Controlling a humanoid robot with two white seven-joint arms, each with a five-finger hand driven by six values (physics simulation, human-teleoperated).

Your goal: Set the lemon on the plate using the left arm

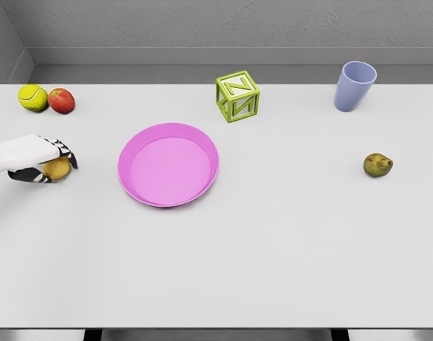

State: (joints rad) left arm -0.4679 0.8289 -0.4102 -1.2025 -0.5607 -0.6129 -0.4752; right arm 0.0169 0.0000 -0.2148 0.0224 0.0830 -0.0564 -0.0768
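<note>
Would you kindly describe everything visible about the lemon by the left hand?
The lemon is a small, dull yellow, rounded fruit lying near the left edge of the white table, left of the pink plate and apart from it. The left hand is curled over it from the left, fingers wrapping its top, so only its right and lower side shows.

At the left edge of the frame, the left hand (37, 159) has a smooth white shell. Its finger joints are black. White segments alternate with the dark bands along the fingers (62, 150).
</note>
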